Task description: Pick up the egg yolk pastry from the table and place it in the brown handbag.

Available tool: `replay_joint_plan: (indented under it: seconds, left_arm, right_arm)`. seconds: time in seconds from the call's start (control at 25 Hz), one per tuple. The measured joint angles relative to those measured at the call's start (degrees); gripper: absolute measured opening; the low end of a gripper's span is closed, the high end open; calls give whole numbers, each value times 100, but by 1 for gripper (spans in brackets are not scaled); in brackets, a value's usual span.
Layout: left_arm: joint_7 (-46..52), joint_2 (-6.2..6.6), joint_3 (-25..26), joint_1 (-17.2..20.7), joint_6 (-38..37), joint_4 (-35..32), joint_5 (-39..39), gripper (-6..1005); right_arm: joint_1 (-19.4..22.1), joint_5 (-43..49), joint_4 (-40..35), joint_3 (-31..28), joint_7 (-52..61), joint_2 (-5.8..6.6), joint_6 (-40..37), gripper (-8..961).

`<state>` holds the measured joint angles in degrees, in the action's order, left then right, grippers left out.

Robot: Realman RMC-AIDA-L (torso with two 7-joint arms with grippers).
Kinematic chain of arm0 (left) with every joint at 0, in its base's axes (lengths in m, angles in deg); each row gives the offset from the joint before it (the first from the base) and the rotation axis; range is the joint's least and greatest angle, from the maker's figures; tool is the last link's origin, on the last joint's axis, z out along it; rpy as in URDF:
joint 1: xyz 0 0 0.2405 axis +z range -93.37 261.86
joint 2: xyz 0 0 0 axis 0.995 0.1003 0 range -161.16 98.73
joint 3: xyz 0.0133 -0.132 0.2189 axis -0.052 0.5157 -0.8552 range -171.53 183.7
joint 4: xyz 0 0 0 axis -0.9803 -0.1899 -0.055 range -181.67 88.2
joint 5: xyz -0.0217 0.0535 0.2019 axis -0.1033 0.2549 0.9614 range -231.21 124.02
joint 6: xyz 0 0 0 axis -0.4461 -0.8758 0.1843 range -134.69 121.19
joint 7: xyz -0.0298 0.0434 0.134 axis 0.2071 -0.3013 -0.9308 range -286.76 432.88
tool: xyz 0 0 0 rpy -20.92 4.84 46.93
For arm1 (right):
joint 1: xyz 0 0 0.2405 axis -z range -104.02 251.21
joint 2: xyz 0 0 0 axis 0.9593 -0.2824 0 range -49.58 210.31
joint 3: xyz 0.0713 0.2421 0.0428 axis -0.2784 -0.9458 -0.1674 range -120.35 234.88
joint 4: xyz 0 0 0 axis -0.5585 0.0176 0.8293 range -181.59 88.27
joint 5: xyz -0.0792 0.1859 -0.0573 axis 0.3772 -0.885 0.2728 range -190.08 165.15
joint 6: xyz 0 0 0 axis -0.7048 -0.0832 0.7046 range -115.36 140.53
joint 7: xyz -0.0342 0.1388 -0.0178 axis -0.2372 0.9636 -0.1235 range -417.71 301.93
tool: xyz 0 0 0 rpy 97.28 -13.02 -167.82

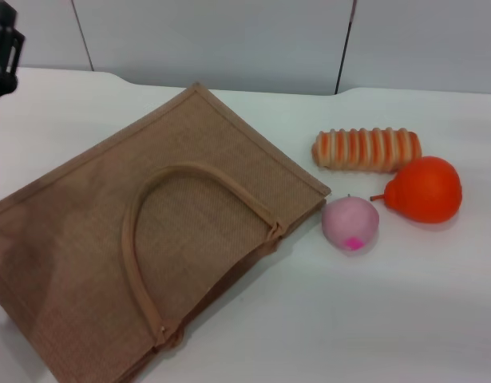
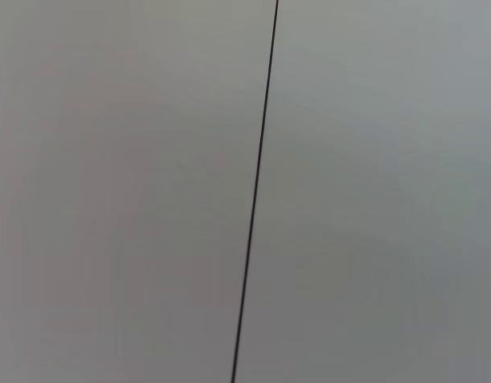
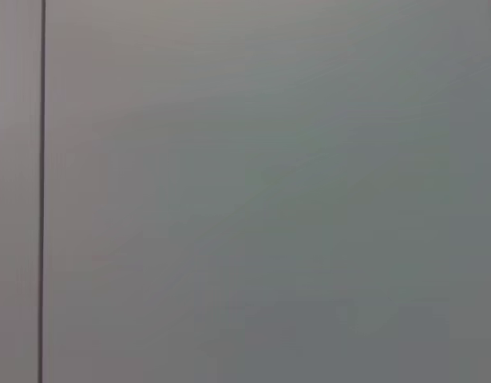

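At the far left edge of the head view, a dark part of the left gripper hangs high above the table, well apart from everything on it. It is moving, not parked. Whether it is released or clenched cannot be told. Both wrist views show only grey wall panels with a thin seam, so both arms are probably raised and pointed away from the work.

Next comes the bag, lying flat on its side and turned at an angle, its mouth toward the food. One handle loops across its upper face. Lying flat like this, the mouth looks nearly closed, so a pastry would likely have to be slid in, or the opening lifted first.

Just beside the bag's mouth sits a pink ball. Behind it lies a striped roll, and at the right an orange pear touches or nearly touches the roll.

One pastry, the striped roll, shows on the table. The right gripper is not visible.
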<state>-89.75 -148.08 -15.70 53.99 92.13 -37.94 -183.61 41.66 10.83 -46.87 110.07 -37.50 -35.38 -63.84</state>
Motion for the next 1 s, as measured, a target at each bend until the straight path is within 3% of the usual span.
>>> replay_joint_plan:
  seconds: [0.16,0.76,1.0]
  left_arm:
    - [1,0,3,55,535,143,-93,716]
    - [-2,25,8,111,431,158,-261,714]
    - [29,25,8,169,425,158,-739,714]
  right_arm:
    - [-69,0,49,-52,-1,0,9,879]
    - [-137,0,126,-60,-2,0,67,880]
    - [-148,0,126,-60,-4,0,67,880]
